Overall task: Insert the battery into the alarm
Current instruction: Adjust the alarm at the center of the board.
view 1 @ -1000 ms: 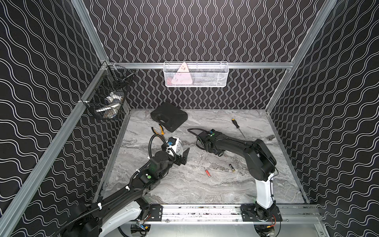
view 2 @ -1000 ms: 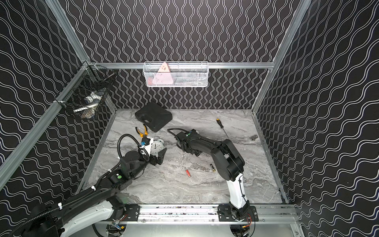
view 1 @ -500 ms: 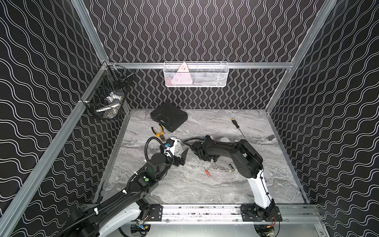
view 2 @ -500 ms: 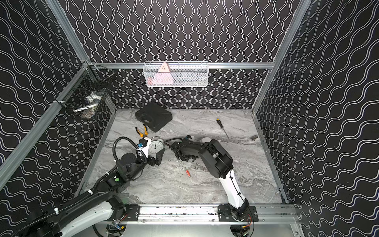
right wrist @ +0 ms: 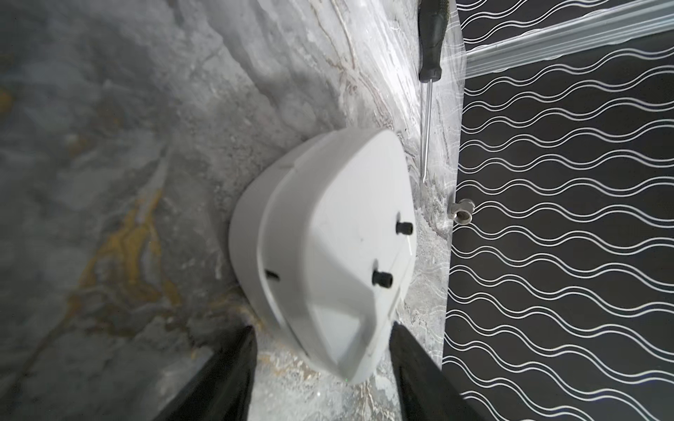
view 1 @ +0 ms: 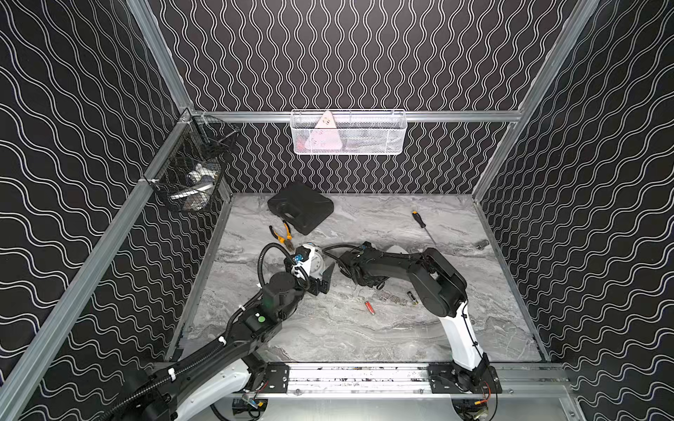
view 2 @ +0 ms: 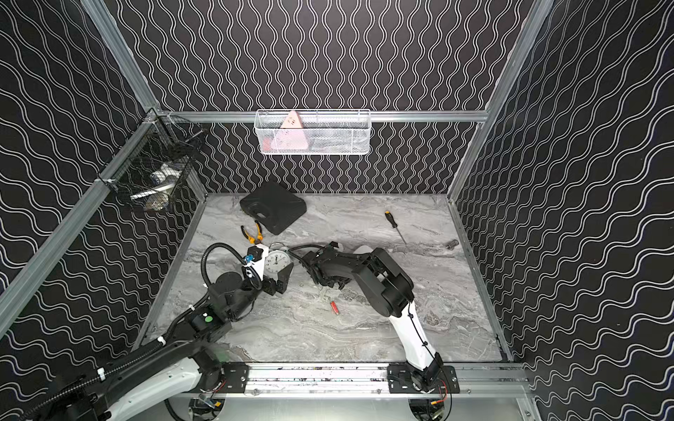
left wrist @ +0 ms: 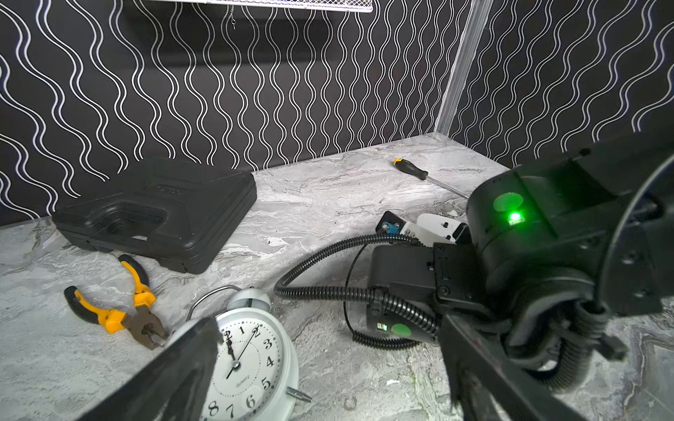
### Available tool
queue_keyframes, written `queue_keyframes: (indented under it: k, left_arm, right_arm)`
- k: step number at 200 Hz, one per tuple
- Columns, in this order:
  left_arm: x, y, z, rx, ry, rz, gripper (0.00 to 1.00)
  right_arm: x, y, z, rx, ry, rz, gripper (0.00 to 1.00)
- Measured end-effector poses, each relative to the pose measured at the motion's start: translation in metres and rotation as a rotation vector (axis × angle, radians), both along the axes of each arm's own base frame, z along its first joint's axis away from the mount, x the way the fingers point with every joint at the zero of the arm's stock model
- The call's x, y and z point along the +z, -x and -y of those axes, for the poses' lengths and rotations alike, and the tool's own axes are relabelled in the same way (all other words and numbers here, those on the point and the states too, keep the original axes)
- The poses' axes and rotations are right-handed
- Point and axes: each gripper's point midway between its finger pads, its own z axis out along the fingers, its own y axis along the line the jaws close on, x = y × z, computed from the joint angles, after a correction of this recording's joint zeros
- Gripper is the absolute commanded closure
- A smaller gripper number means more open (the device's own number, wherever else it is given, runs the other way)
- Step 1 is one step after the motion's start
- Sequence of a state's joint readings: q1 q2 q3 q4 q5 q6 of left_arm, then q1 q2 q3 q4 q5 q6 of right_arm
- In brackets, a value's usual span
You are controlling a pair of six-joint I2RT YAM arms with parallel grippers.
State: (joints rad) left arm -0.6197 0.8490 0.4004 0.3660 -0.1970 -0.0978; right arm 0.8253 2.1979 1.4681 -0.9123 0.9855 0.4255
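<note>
A white twin-bell alarm clock (view 1: 316, 261) (view 2: 277, 261) (left wrist: 251, 364) lies face up at the table's left middle. My left gripper (left wrist: 328, 320) (view 1: 317, 270) is open well above it, one finger in front of the clock's rim and nothing gripped. A red battery (view 1: 369, 307) (view 2: 334, 308) and a dark battery (view 1: 412, 297) lie loose nearer the front, apart from both grippers. My right gripper (right wrist: 322, 328) is open, its fingers on either side of a corner of a white rounded-triangle housing (right wrist: 335, 248) (view 1: 395, 249) with two black pegs.
A black case (view 1: 301, 207) and orange pliers (view 1: 281, 233) lie behind the clock. At the back right are a screwdriver (view 1: 421, 222) and a small metal fitting (view 1: 483, 243). A white mesh basket (view 1: 348, 133) hangs on the back wall, a black wire basket (view 1: 189, 175) on the left wall.
My right arm has swung left, uncovering a little of the white housing, and its jaws have widened. The left arm has shifted only slightly; the clock and batteries have stayed put.
</note>
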Motion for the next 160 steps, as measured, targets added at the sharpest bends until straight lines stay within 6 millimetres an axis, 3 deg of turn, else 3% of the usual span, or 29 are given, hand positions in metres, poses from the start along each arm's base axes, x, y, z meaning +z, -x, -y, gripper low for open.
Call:
queue_keyframes:
  k: [33,60,76,96,120,160]
  left_arm:
    - [-0.005,-0.002,0.003,-0.009,-0.012,-0.014,0.01]
    - [-0.009,-0.009,0.010,-0.014,-0.009,-0.045,0.01]
    - [-0.009,-0.019,0.016,0.002,0.023,-0.081,0.01]
    - [-0.012,-0.032,0.027,0.006,0.053,-0.127,0.01]
    - [-0.018,-0.042,0.045,-0.033,0.067,-0.178,0.01]
    - [-0.033,-0.044,0.055,-0.056,0.060,-0.229,0.01]
  right_arm:
    - [0.012,0.004,-0.007,-0.002,-0.105,0.015,0.27]
    - [0.050,0.011,0.000,-0.026,-0.332,0.075,0.24]
    - [0.066,0.006,0.017,-0.085,-0.509,0.124,0.22]
    - [0.060,-0.004,0.054,-0.231,-0.756,0.151,0.21]
    - [0.038,-0.024,0.094,-0.444,-1.058,0.151,0.33]
    - [0.024,-0.080,0.094,-0.582,-1.417,0.084,0.55]
